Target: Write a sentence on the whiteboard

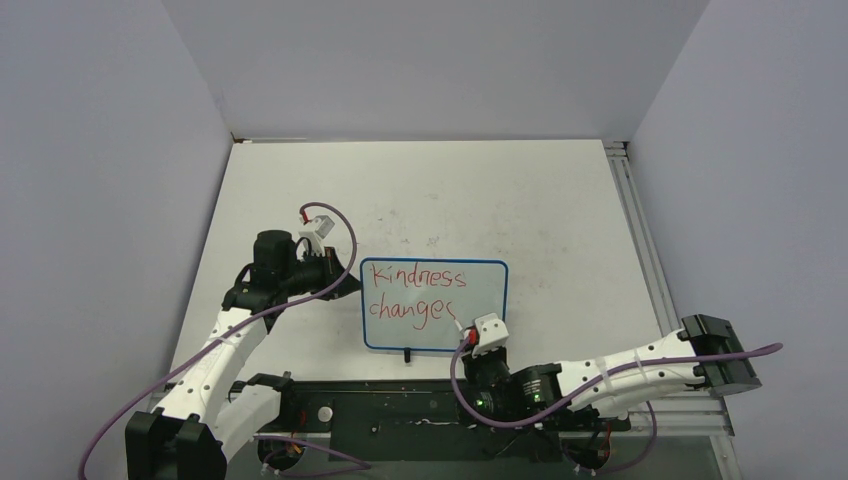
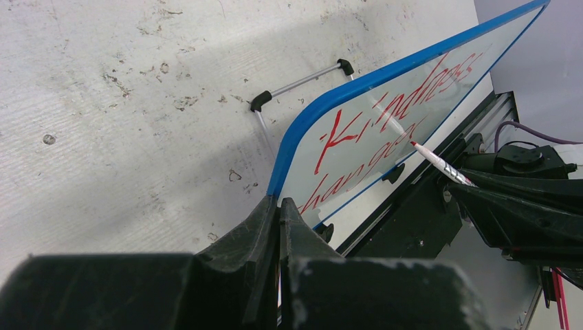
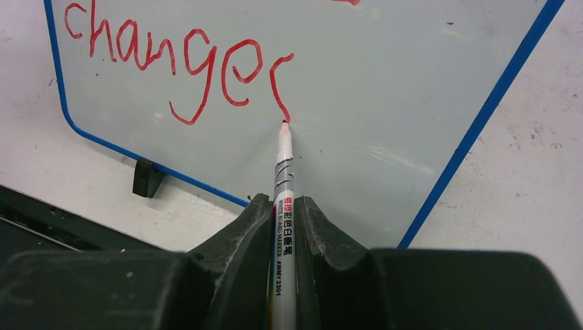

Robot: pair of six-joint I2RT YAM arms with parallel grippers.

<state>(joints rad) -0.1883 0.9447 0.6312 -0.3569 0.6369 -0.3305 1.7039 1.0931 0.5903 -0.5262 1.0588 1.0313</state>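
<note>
The whiteboard (image 1: 433, 304), blue-framed, stands tilted on the table and reads "Kindness changes" in red. It also shows in the left wrist view (image 2: 385, 130) and the right wrist view (image 3: 385, 89). My left gripper (image 2: 280, 206) is shut on the board's left edge; in the top view it (image 1: 345, 275) sits at that edge. My right gripper (image 3: 282, 206) is shut on a white marker (image 3: 284, 185) with a red tip. The tip touches the board at the end of the last red stroke. In the top view the right gripper (image 1: 470, 335) is at the board's lower right.
A black clip (image 1: 407, 353) sits under the board's near edge, also in the right wrist view (image 3: 146, 179). A metal stand bar (image 2: 299, 84) shows behind the board. A black base plate (image 1: 400, 410) runs along the table's near edge. A rail (image 1: 640, 230) lines the right side.
</note>
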